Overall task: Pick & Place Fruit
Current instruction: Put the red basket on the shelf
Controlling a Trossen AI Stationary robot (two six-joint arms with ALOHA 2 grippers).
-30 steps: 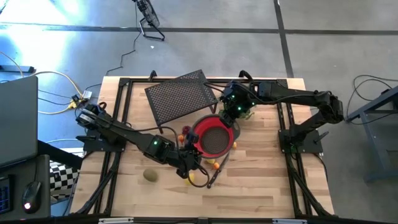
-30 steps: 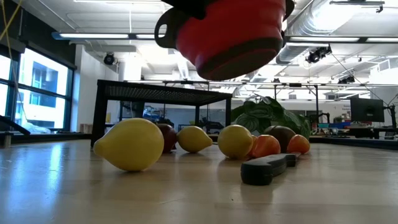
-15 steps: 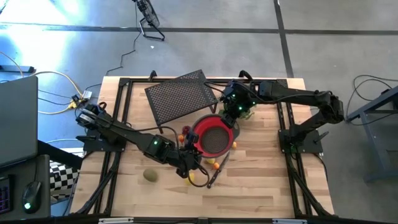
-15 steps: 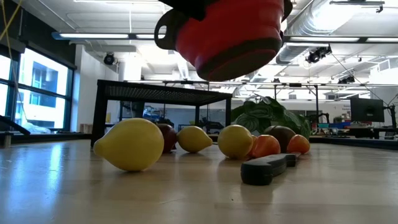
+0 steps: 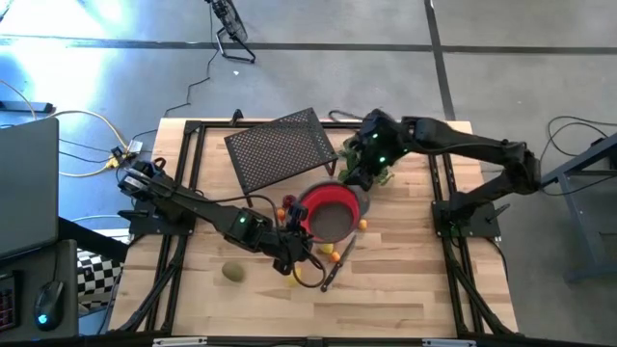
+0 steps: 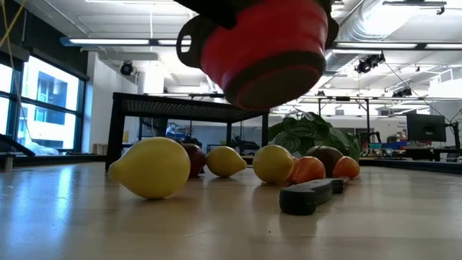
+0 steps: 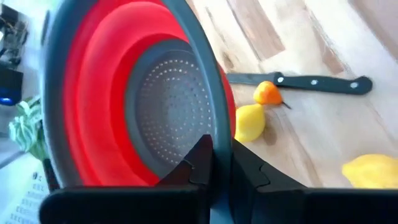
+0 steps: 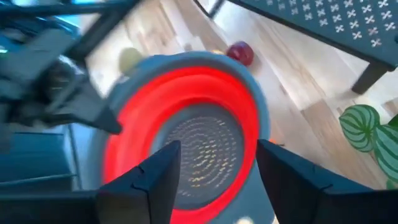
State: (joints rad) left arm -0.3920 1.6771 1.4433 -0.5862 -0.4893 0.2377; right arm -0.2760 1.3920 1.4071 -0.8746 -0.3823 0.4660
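A red collapsible colander (image 5: pixel 331 210) with a grey rim hangs in the air above the table's middle, and my left gripper (image 5: pixel 293 227) is shut on its near-left rim. My right gripper (image 5: pixel 354 175) stands open just beyond the colander's far-right rim, touching nothing; in its wrist view the fingers (image 8: pixel 158 177) are spread with the colander (image 8: pixel 186 130) beyond them. On the wood lie fruit: lemons (image 6: pixel 151 167) (image 6: pixel 273 163), orange pieces (image 5: pixel 329 253) (image 6: pixel 309 170), a dark red one (image 8: pixel 239 53) and a kiwi-like oval (image 5: pixel 232 273). My left gripper pinches the colander's grey rim (image 7: pixel 214 134), with one finger (image 7: pixel 198 163) on the bowl's inner side and the other on the outside. The fingers come slanting down from the table's left. The colander (image 6: pixel 260 50) is lifted clear of the table and tilted.
A black-handled knife (image 7: pixel 311 82) lies near the fruit under the colander. A black mesh rack (image 5: pixel 280 146) stands at the far middle. A green leafy plant (image 6: pixel 310 133) sits at the far right, by my right gripper.
My right gripper has drawn back from the colander's far-right rim, up and toward the table's far right. The colander, still held by my left gripper, has tipped a little further.
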